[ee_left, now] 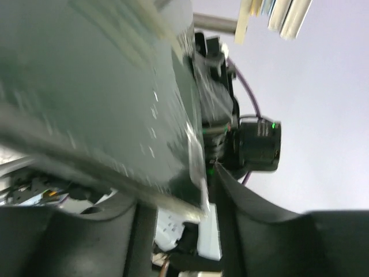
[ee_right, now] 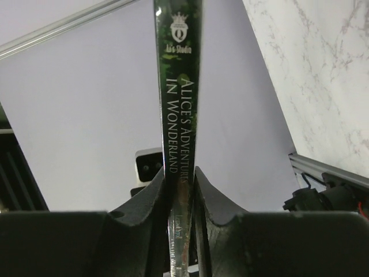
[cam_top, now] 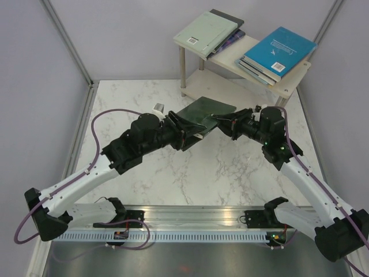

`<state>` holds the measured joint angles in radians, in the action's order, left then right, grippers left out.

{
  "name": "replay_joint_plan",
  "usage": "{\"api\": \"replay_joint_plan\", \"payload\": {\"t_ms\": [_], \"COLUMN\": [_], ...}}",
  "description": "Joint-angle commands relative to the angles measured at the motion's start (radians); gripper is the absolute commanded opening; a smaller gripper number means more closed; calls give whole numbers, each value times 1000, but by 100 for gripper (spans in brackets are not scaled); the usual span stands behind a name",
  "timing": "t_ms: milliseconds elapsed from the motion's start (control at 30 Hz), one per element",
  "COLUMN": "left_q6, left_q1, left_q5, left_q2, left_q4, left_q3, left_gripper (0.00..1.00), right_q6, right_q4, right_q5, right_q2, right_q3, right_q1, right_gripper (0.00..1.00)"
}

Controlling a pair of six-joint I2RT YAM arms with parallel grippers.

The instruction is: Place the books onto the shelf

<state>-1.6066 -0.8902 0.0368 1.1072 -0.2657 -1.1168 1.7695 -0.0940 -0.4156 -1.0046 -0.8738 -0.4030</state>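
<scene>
While the dark green book (cam_top: 209, 109) was held over the middle of the marble desk (cam_top: 173, 173), the right gripper (cam_top: 222, 123) met it from four o'clock, jaws pressed narrow against both sides of the spine (its title read Alice's Adventures in Wonderland). The left gripper (cam_top: 185, 131) reached the book's eight o'clock corner, but the blurred wrist view did not show whether its jaws gripped the cover or merely stood around it. The shelf (cam_top: 226, 57) stood at one o'clock, its top board carrying a pale mint book (cam_top: 206, 32) on one stack and a cyan book (cam_top: 279, 49) on another.
</scene>
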Motion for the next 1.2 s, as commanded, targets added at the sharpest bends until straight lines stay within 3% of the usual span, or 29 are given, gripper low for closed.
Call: {"api": "replay_joint_plan", "payload": {"t_ms": [0, 233, 267, 433, 533, 667, 1000, 1100, 1167], "left_q6": [73, 102, 112, 224, 282, 349, 405, 424, 427], "left_q1": [-4, -1, -1, 25, 46, 54, 54, 54, 54], "left_q5": [74, 141, 126, 0, -81, -149, -190, -184, -183], "left_q2": [-58, -125, -138, -249, -308, -330, -258, -236, -225], "left_q4": [-50, -122, -151, -483, -646, -742, -776, -776, -773], "left_q3": [-6, 75, 74, 16, -21, -69, -149, -170, -186], "left_gripper": [53, 73, 80, 100, 100, 100, 100, 100, 100], "right_q6": [-44, -74, -85, -226, -326, -416, -395, -386, -374], "right_q4": [27, 5, -6, -139, -222, -340, -408, -414, -411], "right_q5": [34, 49, 49, -44, -138, -170, -216, -250, -279], "right_q2": [0, 6, 8, -26, -80, -132, -359, -457, -508], "right_q3": [-63, -73, -86, -188, -339, -538, -1071, -1252, -1326], "right_q1": [-3, -3, -3, -3, -3, -3, 3, 68, 179], "right_gripper": [0, 0, 0, 0, 0, 0, 0, 0, 0]}}
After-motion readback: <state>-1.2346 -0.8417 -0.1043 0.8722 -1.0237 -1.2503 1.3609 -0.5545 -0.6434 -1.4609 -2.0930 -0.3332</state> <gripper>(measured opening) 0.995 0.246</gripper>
